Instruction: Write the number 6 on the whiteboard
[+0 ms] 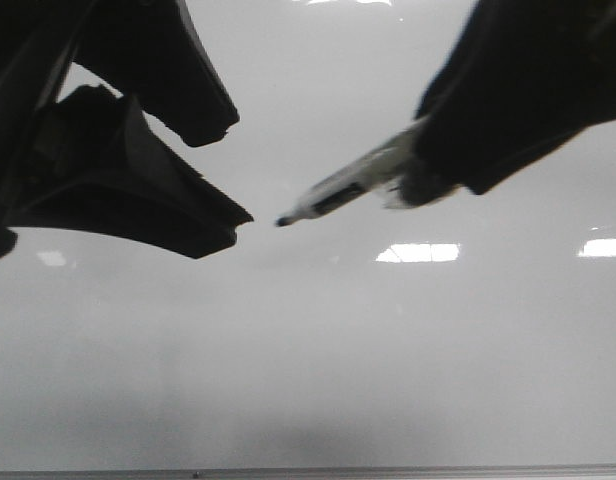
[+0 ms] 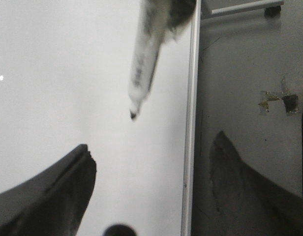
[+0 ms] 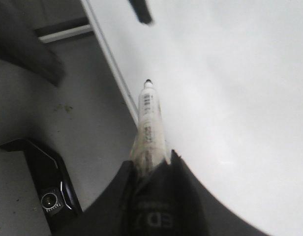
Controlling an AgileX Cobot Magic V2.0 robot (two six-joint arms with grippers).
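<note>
Nearest the front camera, the left gripper (image 1: 203, 185) hangs over the whiteboard (image 1: 308, 380) with its two dark fingers apart and nothing between them. Opposite it, the right gripper (image 1: 428, 175) is clamped on the barrel of a marker (image 1: 343, 192), whose uncapped black tip points toward the left gripper and appears to sit just above the glossy surface, though contact cannot be confirmed. No number 6 is visible on the board in any view; the writing has evidently not begun. In the right wrist view the marker (image 3: 150, 128) sits near the board's thin grey frame (image 3: 112, 64), so the stroke should probably start further inside the board. For a clean figure, the tip should be lowered until it just touches, then drawn with light, even pressure through the curved stem and closed loop. The left gripper should be kept out of the stroke path.
</note>
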